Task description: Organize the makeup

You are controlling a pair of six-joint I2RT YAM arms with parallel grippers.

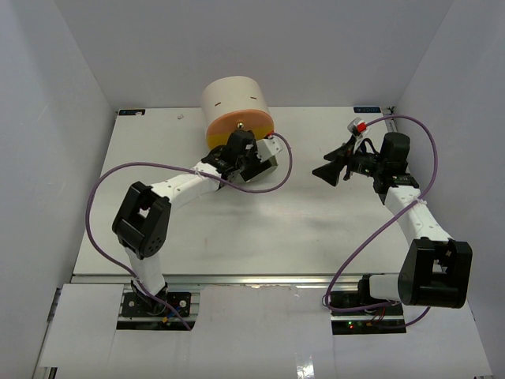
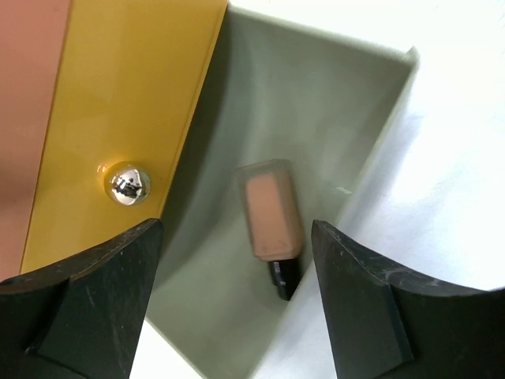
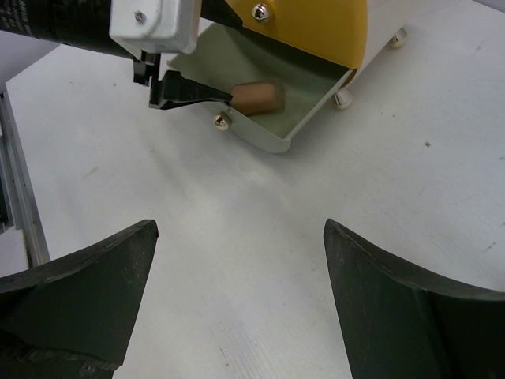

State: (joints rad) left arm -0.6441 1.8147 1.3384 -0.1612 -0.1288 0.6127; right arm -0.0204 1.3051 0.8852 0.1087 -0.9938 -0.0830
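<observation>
A tan bottle with a black cap lies inside the open grey drawer of the cream cylinder. My left gripper is open and empty, hovering just above the drawer with the bottle's cap end between its fingers. In the top view it is over the drawer. My right gripper is open and empty above bare table, facing the drawer and the bottle. It also shows in the top view. No other makeup is in view.
The yellow drawer front with a chrome knob sits above the grey drawer. The orange drawer is at the cylinder's front. The cylinder stands on small white feet. Purple cables loop round both arms.
</observation>
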